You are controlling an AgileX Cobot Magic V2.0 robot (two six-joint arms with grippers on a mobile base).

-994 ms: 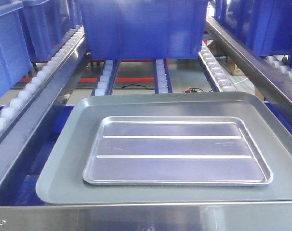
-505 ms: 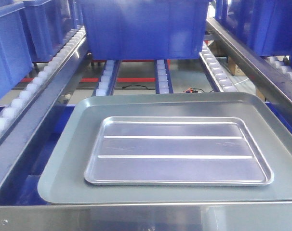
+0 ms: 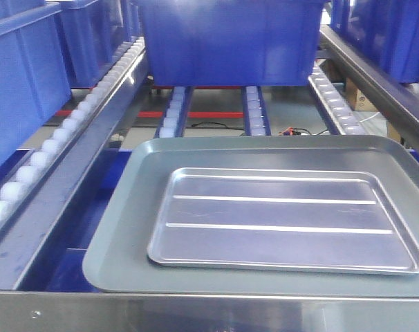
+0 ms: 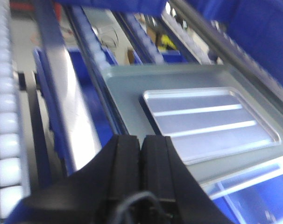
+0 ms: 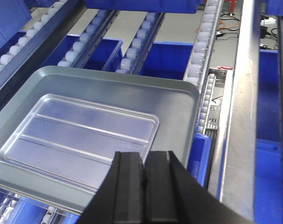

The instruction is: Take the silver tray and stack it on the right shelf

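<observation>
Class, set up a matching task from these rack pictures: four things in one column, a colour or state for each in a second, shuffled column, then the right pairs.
Column one:
1. silver tray
2. grey-green tray
3. blue bin
4. left claw

Column two:
A. fingers pressed together, holding nothing
B. stands behind both trays on the roller lanes
C. shiny, two ridges, lies inside another tray
D. dull, larger, lies underneath

Pairs: 1-C, 2-D, 3-B, 4-A

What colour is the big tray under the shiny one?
Dull grey-green, matte big tray; clearest in the front-facing view.
</observation>
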